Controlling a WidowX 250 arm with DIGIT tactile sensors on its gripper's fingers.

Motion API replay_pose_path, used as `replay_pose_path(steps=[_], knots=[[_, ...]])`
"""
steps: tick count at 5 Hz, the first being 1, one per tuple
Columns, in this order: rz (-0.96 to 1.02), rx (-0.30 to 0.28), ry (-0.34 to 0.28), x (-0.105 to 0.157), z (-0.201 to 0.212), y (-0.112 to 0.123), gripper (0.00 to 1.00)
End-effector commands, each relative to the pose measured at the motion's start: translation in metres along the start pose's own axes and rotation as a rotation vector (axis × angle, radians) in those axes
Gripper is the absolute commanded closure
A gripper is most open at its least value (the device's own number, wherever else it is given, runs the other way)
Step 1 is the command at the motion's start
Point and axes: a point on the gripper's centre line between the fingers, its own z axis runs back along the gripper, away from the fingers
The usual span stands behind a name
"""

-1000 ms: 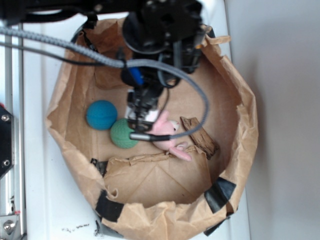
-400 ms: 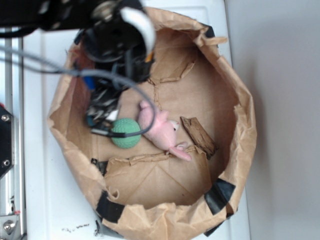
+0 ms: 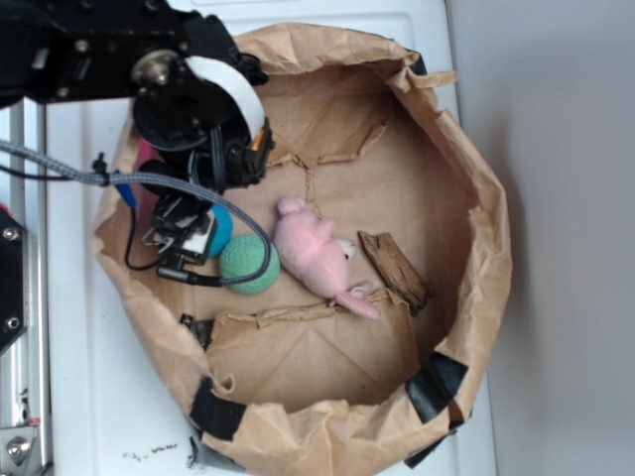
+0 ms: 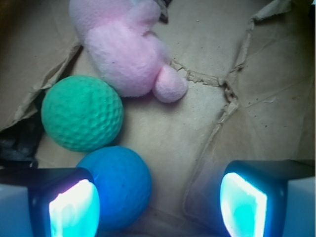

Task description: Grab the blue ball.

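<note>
The blue ball [image 4: 121, 185] lies on the paper floor below my fingertips, partly under the left finger, with a wide gap to the right pad [image 4: 244, 206]. My gripper [image 4: 158, 207] is open. From the exterior view, the gripper [image 3: 184, 236] hangs over the left side of the paper bag, and only a sliver of the blue ball [image 3: 222, 230] shows beside it. The green dimpled ball [image 4: 82, 119] touches the blue ball on its far side.
A pink plush toy [image 3: 316, 256] lies next to the green ball [image 3: 248, 264]. A torn cardboard scrap [image 3: 395, 268] sits to its right. The crumpled brown paper bag wall [image 3: 486, 248] rings everything; its left wall is close to the gripper.
The arm has swung left across the bag, from over the pink plush to over the blue ball, and now covers most of that ball.
</note>
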Motion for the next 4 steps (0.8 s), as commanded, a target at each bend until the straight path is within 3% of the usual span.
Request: replay_pose_path(steps=[1, 3, 4], knots=[[-0.011, -0.051, 0.040, 0.015, 0.005, -0.004, 0.00], [0.015, -0.100, 0.135, 0.020, 0.012, -0.009, 0.00], [0.014, -0.093, 0.119, 0.018, 0.007, -0.014, 0.00]])
